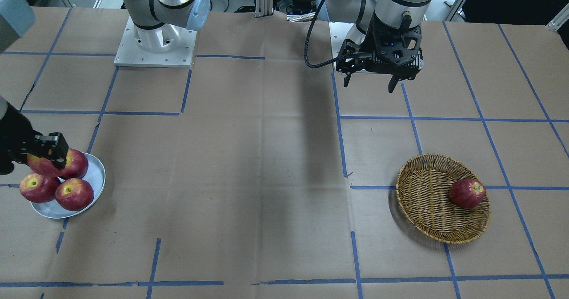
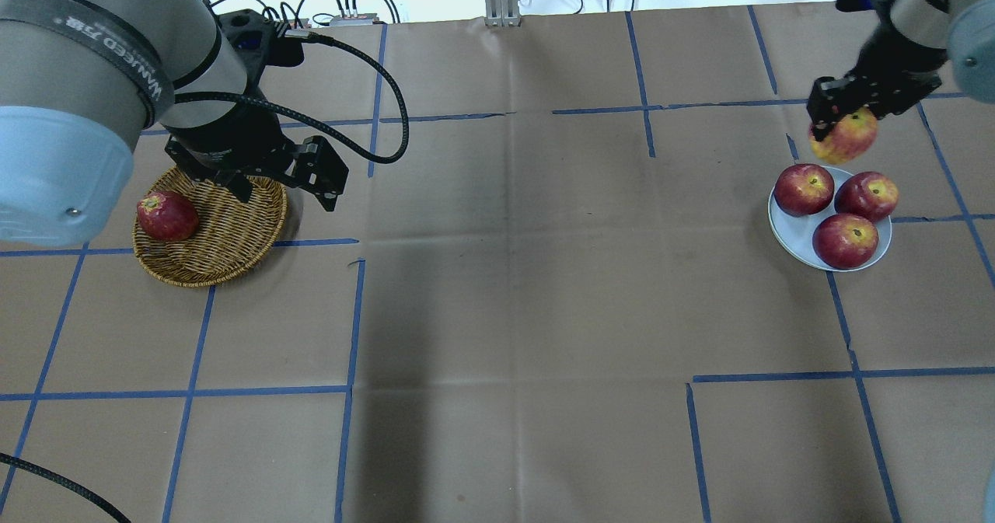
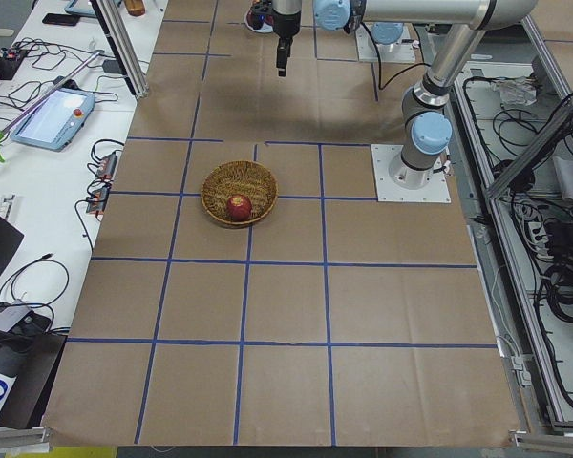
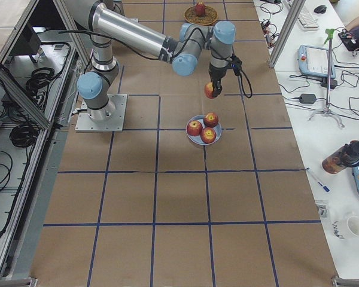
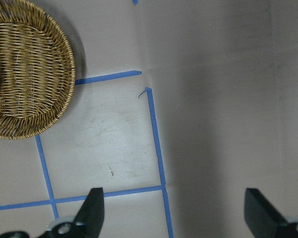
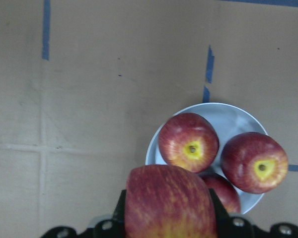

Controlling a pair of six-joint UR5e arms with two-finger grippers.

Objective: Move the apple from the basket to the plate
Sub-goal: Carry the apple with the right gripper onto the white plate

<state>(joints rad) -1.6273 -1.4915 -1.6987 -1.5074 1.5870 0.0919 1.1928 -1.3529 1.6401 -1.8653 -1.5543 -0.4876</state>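
Note:
My right gripper [image 2: 843,123] is shut on the apple [image 2: 844,137], light red with yellow streaks, and holds it in the air over the far edge of the silvery plate [image 2: 789,231]. The right wrist view shows the apple [image 6: 169,203] between the fingers, above the plate [image 6: 233,116]. The plate holds three red apples [image 2: 845,240]. The wicker basket [image 2: 225,243] sits at the left with one darker red apple [image 2: 165,215] in it. My left gripper [image 2: 284,194] is open and empty, raised beside the basket's right rim.
Brown paper with blue tape lines covers the table [image 2: 505,274]. In the front-facing view the basket [image 1: 426,201] is at the right and the plate [image 1: 95,174] at the left edge. Cables and a post stand along the table's far edge.

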